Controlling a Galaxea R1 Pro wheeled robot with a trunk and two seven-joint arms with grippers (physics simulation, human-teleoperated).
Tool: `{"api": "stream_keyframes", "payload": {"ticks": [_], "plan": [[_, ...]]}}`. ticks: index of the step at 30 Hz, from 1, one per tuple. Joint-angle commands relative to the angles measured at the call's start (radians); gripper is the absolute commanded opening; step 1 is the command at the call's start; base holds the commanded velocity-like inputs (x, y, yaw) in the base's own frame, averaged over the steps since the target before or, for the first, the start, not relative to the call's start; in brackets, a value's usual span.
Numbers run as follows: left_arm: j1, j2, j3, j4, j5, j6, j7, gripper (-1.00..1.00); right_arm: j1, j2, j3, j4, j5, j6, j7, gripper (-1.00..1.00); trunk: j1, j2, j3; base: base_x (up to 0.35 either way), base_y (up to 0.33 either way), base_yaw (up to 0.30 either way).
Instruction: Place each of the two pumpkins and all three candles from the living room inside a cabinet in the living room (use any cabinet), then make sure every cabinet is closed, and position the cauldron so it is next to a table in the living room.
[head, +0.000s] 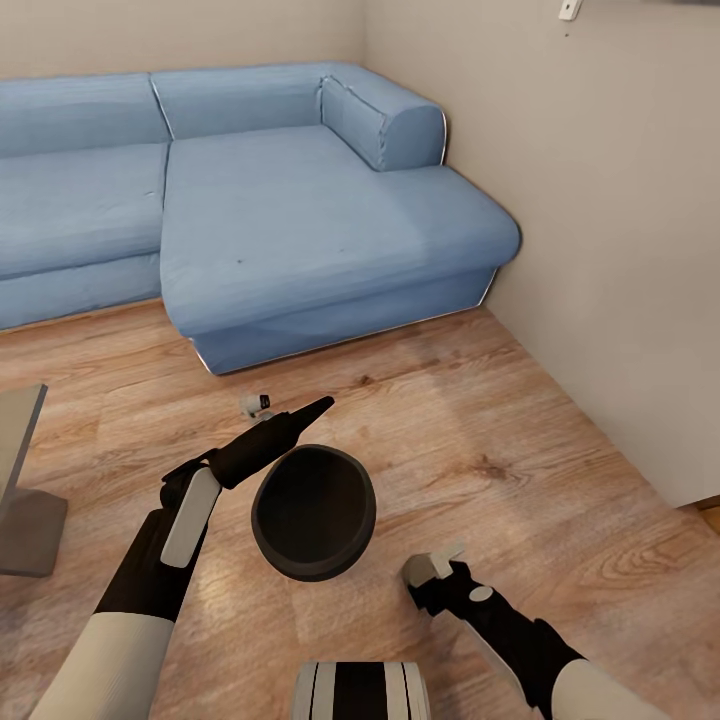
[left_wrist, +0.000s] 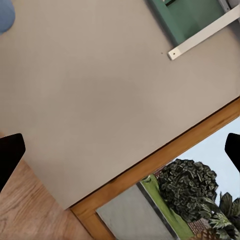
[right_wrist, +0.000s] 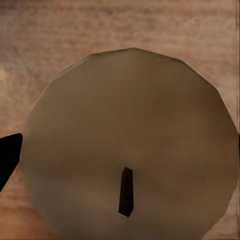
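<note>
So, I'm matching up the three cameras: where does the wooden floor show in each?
Head view: wooden floor across the lower half, under the cauldron, before the sofa.
Left wrist view: a small patch meeting the beige wall.
Right wrist view: the backdrop around the candle's pale round top.
Shared landmark: the beige wall, in head and left wrist views.

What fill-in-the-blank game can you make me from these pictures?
1. The big sofa against the wall is coloured ____.
2. The floor under the black cauldron is made of ____.
3. In the right wrist view, the pale top of the candle is ____ in shape, with a dark wick.
4. The left gripper is ____, with nothing between its fingers.

Missing words: blue; wood; round; open
</note>
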Motion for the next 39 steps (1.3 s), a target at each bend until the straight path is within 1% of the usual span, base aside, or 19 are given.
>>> {"api": "stream_keyframes", "payload": {"ticks": [1,4,8,13,16,18,20,23,29,31,33,34,35,36,37,38,39], "plan": [[0.000,0.000,0.000,0.000,0.000,0.000,0.000,1.00,0.000,-0.001,-0.005,0.000,-0.003,0.000,0.000,-1.00,0.000,0.000,0.000,0.000,0.000,0.000],[0.000,0.000,0.000,0.000,0.000,0.000,0.000,1.00,0.000,-0.006,-0.012,-0.016,-0.003,0.000,-0.001,-1.00,0.000,0.000,0.000,0.000,0.000,0.000],[0.000,0.000,0.000,-0.001,0.000,0.000,0.000,1.00,0.000,-0.030,-0.027,-0.048,-0.004,0.001,-0.002,-1.00,0.000,0.000,0.000,0.000,0.000,0.000],[0.000,0.001,0.001,0.000,0.000,0.000,0.000,1.00,0.000,-0.043,-0.031,-0.055,-0.005,0.002,-0.002,-1.00,0.000,0.000,0.000,0.000,0.000,0.000],[0.000,0.001,0.001,0.000,0.000,0.000,0.000,1.00,0.000,-0.051,-0.058,-0.073,-0.006,0.008,-0.001,-1.00,0.000,0.000,0.000,0.000,0.000,0.000],[0.000,0.001,0.001,0.000,0.000,0.000,0.001,1.00,0.000,-0.052,-0.068,-0.078,-0.006,0.045,-0.001,-1.00,0.000,0.000,0.000,0.000,0.000,0.000],[0.000,0.001,0.001,0.000,0.000,0.000,0.001,1.00,0.000,-0.052,-0.070,-0.081,-0.006,0.067,-0.001,-1.00,0.000,0.000,0.000,0.000,0.000,0.000],[0.000,0.002,0.001,0.005,0.000,-0.001,0.001,1.00,0.000,-0.050,-0.072,-0.085,-0.006,0.079,-0.001,-1.00,0.000,0.000,0.000,0.000,0.000,0.000],[-0.001,-0.001,0.001,-0.001,0.000,0.005,0.009,1.00,0.000,-0.049,-0.071,-0.086,-0.006,0.082,0.000,-1.00,0.000,0.000,0.000,0.000,0.000,0.000],[-0.003,-0.008,0.000,-0.002,0.000,0.012,0.010,1.00,0.000,-0.049,-0.071,-0.086,-0.006,0.082,0.000,-1.00,0.000,0.000,0.000,0.000,0.000,0.000],[-0.015,-0.031,-0.002,-0.003,-0.003,0.024,0.010,1.00,0.000,-0.050,-0.071,-0.086,-0.006,0.082,0.001,-1.00,-0.001,0.000,0.008,0.000,0.000,0.000],[-0.019,-0.036,-0.010,-0.002,-0.004,0.026,0.009,1.00,0.000,-0.051,-0.071,-0.086,-0.006,0.082,0.002,-1.00,-0.001,0.001,0.012,0.000,0.000,0.000],[-0.022,-0.038,-0.026,-0.002,-0.005,0.027,0.009,1.00,0.000,-0.051,-0.071,-0.086,-0.006,0.082,0.002,-1.00,-0.002,0.001,0.015,0.000,0.000,0.000],[-0.023,-0.039,-0.048,-0.002,-0.006,0.028,0.009,1.00,0.000,-0.051,-0.071,-0.086,-0.006,0.082,0.002,-1.00,-0.002,0.001,0.019,0.000,0.000,0.000],[-0.025,-0.037,-0.080,-0.003,-0.007,0.027,0.009,1.00,0.000,-0.050,-0.071,-0.086,-0.006,0.082,0.002,-1.00,-0.003,0.001,0.023,0.000,0.000,0.000],[-0.025,-0.037,-0.089,-0.004,-0.007,0.027,0.009,1.00,0.000,-0.050,-0.071,-0.086,-0.007,0.081,0.002,-1.00,-0.003,0.002,0.027,0.000,0.000,0.000],[-0.026,-0.036,-0.106,-0.009,-0.007,0.027,0.010,1.00,0.000,-0.050,-0.072,-0.086,-0.007,0.081,0.002,-1.00,-0.004,0.002,0.031,0.000,0.000,0.000]]}}
